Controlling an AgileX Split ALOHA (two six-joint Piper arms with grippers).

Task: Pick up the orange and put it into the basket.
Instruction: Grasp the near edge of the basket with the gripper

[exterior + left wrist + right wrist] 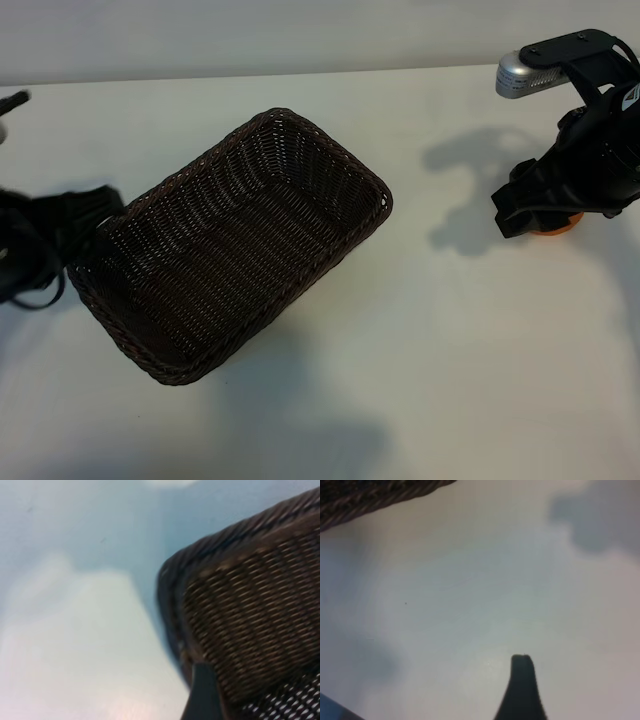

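Orange (553, 227) sits under my right pincer (545, 212), jaws wide above it; next I must reach down, close and lift toward the basket (230, 245).

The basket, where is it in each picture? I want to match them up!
Exterior view: the basket sits left of the middle of the table, lying slantwise, nothing inside.
Left wrist view: one rounded corner of it fills the right side, very near.
Right wrist view: only a strip of its braided rim shows in the upper left corner.
Shared landmark: the white table under it, seen in all three.
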